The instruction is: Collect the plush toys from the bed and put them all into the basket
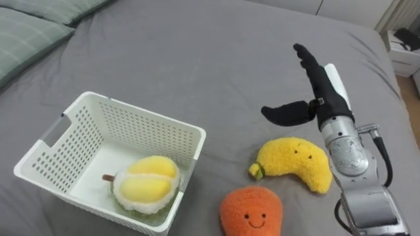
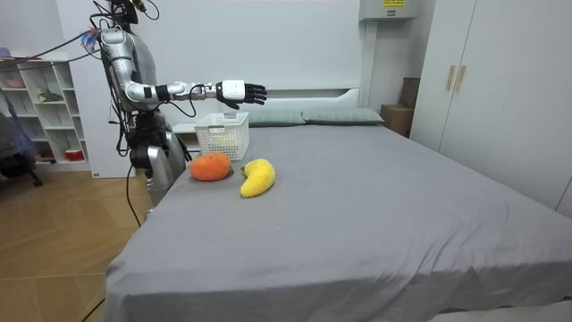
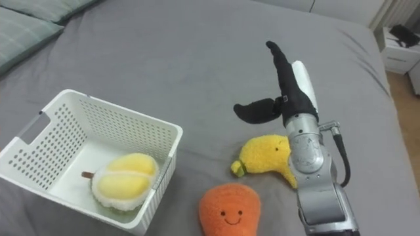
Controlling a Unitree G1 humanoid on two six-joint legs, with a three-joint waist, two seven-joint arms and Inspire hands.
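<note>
the right hand [image 1: 323, 98] comes in from the lower right of the left eye view and hangs in the air over the smooth grey bed sheet [image 1: 197, 52]. its black fingers [image 1: 306, 60] are straight and point up the frame, the thumb is spread wide to the left, and it has hold of nothing. just below it lies a fuzzy yellow banana plush [image 1: 295, 162], curved, with a small stitched face and a greenish stem end toward the left. at the bottom edge, below and left of the banana and apart from it, sits a round orange plush [image 1: 251, 210] with a smiling face. in the lower left stands a white plastic basket [image 1: 134, 111] — rectangular, its walls pierced with rows of small holes, a slot handle in its left end. inside, at its lower right corner, rests a pale yellow durian plush [image 1: 146, 185] with a short brown stem. striped grey-green pillows [image 1: 26, 33] lie in the upper left corner. in the room view the robot stands at the bedside on the room view's left — arm held out level above the bed.
</note>
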